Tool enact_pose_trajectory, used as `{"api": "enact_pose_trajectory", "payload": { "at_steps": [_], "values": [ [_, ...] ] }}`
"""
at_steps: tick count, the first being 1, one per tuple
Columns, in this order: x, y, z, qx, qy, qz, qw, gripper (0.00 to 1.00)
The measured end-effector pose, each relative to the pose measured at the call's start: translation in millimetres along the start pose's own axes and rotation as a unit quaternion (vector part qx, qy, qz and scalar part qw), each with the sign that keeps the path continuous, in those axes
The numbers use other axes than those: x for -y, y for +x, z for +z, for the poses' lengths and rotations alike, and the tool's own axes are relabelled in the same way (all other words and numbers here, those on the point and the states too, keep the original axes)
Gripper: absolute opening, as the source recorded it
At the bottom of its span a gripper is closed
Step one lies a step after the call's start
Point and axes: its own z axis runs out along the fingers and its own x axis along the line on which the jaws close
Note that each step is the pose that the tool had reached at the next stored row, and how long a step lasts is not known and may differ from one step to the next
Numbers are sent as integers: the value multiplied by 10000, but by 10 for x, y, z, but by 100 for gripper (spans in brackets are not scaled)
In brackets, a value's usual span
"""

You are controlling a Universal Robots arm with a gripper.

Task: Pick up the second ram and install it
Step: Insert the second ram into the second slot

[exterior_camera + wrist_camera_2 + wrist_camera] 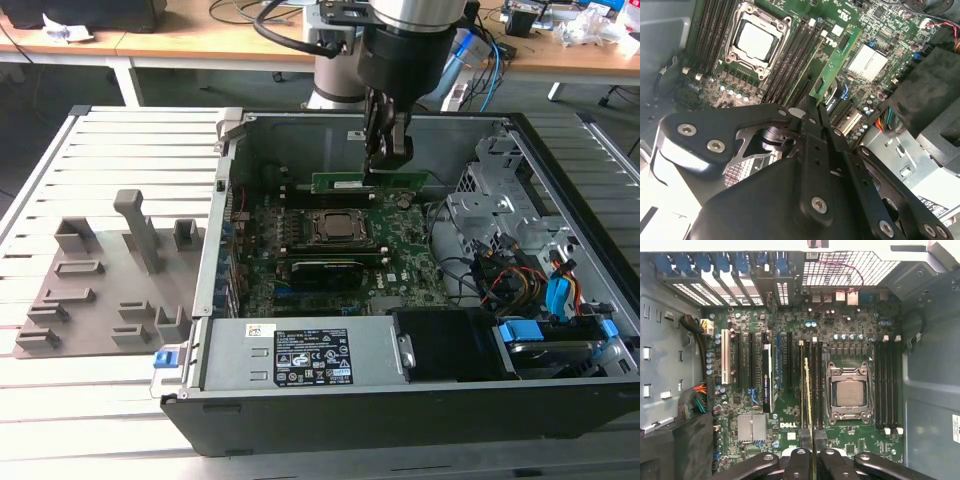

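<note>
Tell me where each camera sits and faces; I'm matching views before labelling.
Exterior view: off the arm, raised, looking down into the open computer case; the arm and gripper show, holding the second ram.
First wrist view: on the wrist, facing straight down onto the motherboard; the gripper shows.
Second wrist view: on the wrist, looking obliquely along the gripper.
Both wrist views share the CPU socket.

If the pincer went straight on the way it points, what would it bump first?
The pincer, shut on the second ram, points down into the case. The stick would probably touch the black memory slots beside the CPU socket first; depth is unclear.
</note>
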Motion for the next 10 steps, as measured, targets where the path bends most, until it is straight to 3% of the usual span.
{"api": "enact_pose_trajectory", "payload": {
  "at_steps": [10],
  "values": [
    [4,4,143,-1,-1,0,10000,13]
  ]
}}
